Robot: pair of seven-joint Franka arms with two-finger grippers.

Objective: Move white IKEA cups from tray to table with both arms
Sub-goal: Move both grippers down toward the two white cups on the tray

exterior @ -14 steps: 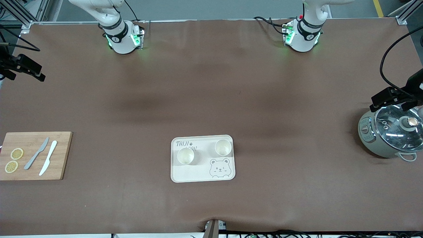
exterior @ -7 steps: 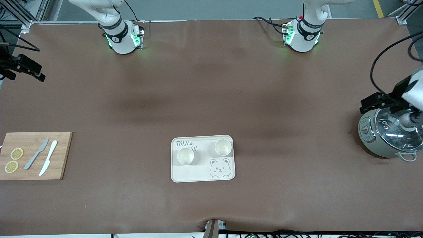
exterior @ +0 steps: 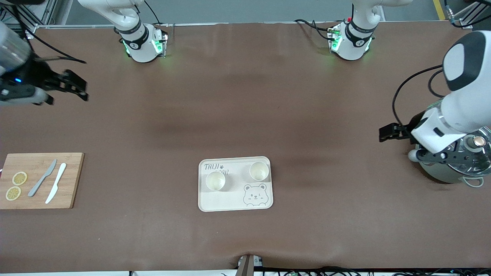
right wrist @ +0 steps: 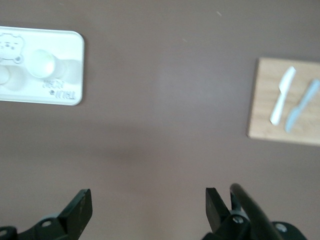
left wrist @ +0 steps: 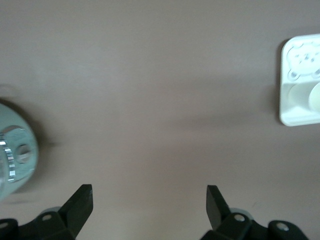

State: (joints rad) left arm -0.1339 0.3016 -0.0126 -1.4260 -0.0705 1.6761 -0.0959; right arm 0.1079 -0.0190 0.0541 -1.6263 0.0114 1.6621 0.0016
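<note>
In the front view, two white IKEA cups (exterior: 215, 181) (exterior: 259, 171) are seen standing upright and apart on the cream bear tray (exterior: 234, 205), near the middle of the table (exterior: 245, 96); the left gripper (exterior: 387, 132) is held in the air beside the grey-green pot (exterior: 441, 174), and the right gripper (exterior: 74, 86) over bare table at the right arm's end, above the cutting board (exterior: 73, 180). In the left wrist view, the left gripper (left wrist: 149, 202) is shown spread wide and empty, with the pot (left wrist: 15, 155) and tray (left wrist: 300, 82) at the edges; in the right wrist view, the right gripper (right wrist: 148, 207) is likewise wide and empty, with the tray (right wrist: 65, 95), one cup (right wrist: 40, 64) and the board (right wrist: 260, 125) with two knives (right wrist: 282, 102) (right wrist: 301, 106) visible.
</note>
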